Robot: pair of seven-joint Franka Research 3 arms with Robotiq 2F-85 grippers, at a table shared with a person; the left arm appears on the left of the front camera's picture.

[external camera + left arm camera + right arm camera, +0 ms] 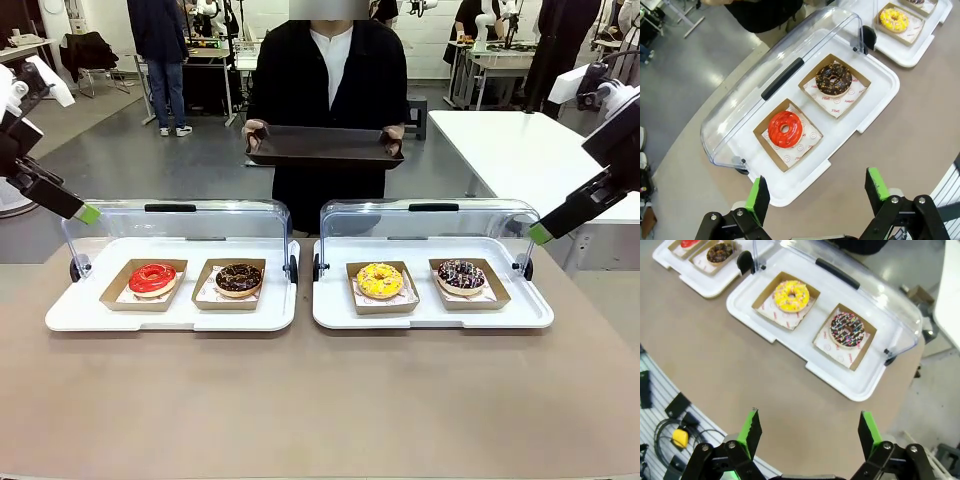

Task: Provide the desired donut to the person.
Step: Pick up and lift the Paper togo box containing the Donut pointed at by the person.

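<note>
Sitting on the worktop [320, 400], two white trays [60, 318] hold a red donut [152, 278], chocolate donut [238, 279], yellow donut [379, 280] and sprinkled donut [461, 275]. Left fingers [759, 199] and right fingers [751, 430] hover wide apart, empty. Beyond, the person [290, 80] holds a dark tray [325, 145].

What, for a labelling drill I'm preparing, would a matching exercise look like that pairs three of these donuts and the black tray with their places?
Things:
1. red donut
2. chocolate donut
3. yellow donut
4. black tray

Places:
A. left half of the right white tray
B. held in the person's hands
C. left half of the left white tray
D. right half of the left white tray

Pairs: 1-C, 2-D, 3-A, 4-B
</note>
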